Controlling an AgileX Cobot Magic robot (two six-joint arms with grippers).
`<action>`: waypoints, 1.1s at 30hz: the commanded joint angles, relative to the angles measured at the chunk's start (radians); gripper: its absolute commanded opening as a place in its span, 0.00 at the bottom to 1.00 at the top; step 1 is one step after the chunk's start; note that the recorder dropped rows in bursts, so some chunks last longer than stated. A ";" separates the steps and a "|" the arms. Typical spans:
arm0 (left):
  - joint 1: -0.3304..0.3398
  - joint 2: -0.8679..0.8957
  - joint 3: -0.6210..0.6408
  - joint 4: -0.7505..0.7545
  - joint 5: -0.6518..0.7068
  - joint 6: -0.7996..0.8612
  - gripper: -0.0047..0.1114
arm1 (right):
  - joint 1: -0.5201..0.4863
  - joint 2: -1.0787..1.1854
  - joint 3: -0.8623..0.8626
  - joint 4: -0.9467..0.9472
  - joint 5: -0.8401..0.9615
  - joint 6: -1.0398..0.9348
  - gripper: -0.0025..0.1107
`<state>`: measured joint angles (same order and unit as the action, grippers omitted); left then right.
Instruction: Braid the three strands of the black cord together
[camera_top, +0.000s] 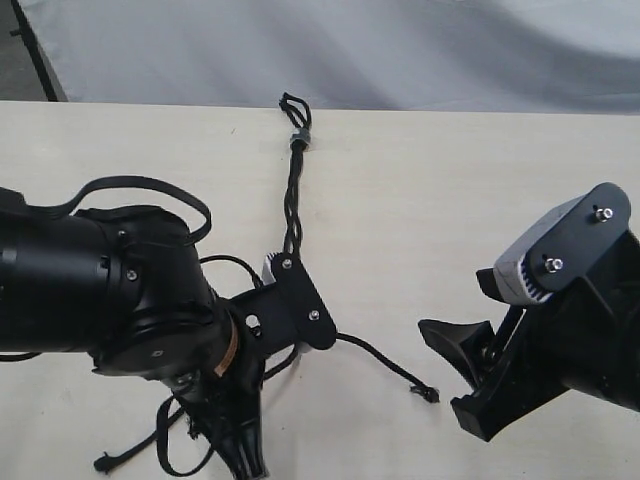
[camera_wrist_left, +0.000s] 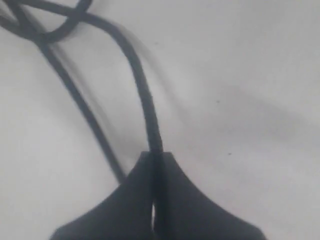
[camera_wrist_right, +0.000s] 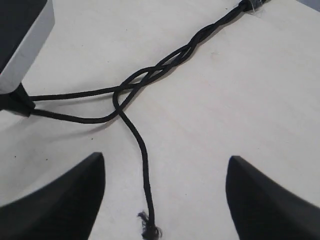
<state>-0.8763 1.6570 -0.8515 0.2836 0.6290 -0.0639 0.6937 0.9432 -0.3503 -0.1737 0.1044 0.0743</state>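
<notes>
While our left gripper (camera_wrist_left: 155, 156) clamps shut on one thin matte black twisted strand (camera_wrist_left: 146, 100) and our right gripper (camera_wrist_right: 165, 160) gapes empty, we should cross it taut, close to the plaited black cord (camera_wrist_right: 181, 51).

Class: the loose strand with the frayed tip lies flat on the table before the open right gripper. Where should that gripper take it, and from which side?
Grip the loose strand on its straight run just short of the frayed tip, coming down from above with the right gripper straddling it. It lies flat there, clear of the braided part, so probably nothing else gets pinched.
</notes>
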 joint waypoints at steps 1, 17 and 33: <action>0.009 -0.006 0.027 0.158 0.013 -0.027 0.04 | -0.006 -0.007 0.003 -0.008 -0.011 0.000 0.60; 0.216 -0.006 0.170 0.248 -0.259 -0.045 0.04 | -0.006 -0.007 0.003 -0.008 -0.013 0.000 0.60; 0.216 0.045 0.198 -0.061 -0.261 0.080 0.04 | -0.006 -0.007 0.003 -0.008 -0.019 -0.002 0.60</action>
<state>-0.6631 1.6899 -0.6601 0.2949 0.3313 -0.0215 0.6937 0.9432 -0.3503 -0.1737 0.0939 0.0761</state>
